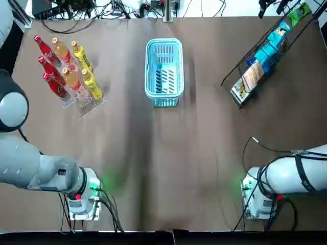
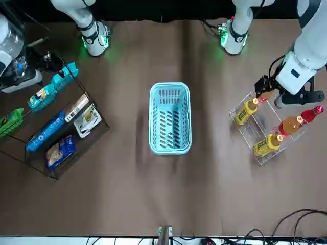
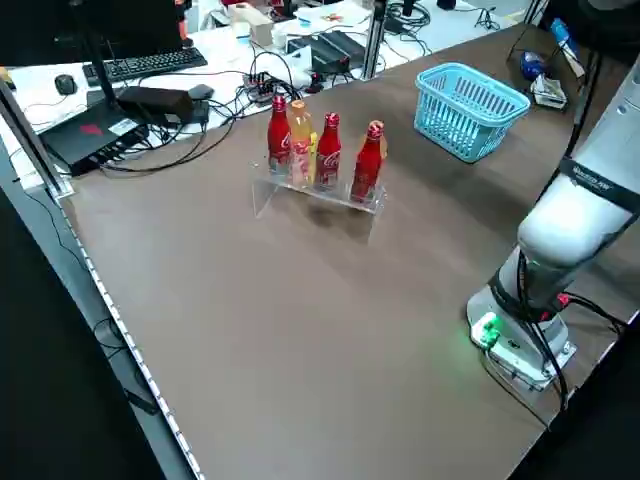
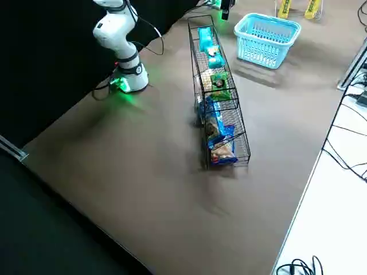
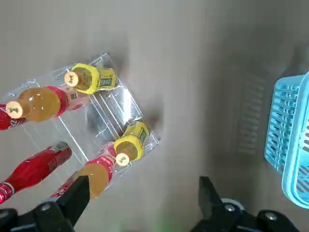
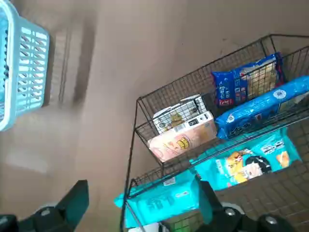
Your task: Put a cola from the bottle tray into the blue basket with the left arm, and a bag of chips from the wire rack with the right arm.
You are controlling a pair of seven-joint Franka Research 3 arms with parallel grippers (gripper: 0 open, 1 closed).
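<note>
Colas (image 1: pixel 48 66): three red bottles, upright in the clear bottle tray (image 1: pixel 89 105) at the far left of the table (image 1: pixel 204 153), beside orange bottles (image 1: pixel 70 76) and yellow bottles (image 1: pixel 92 84). Bags of chips (image 6: pixel 246 79): lying in the wire rack (image 1: pixel 254 48) at the far right. Blue basket (image 1: pixel 164 101): between tray and rack, well apart from both. Left gripper (image 5: pixel 142 198): hangs above the table near the bottle tray, fingers spread wide, grasping nothing. Right gripper (image 6: pixel 142 203): hangs by the wire rack, also spread wide, holding nothing.
</note>
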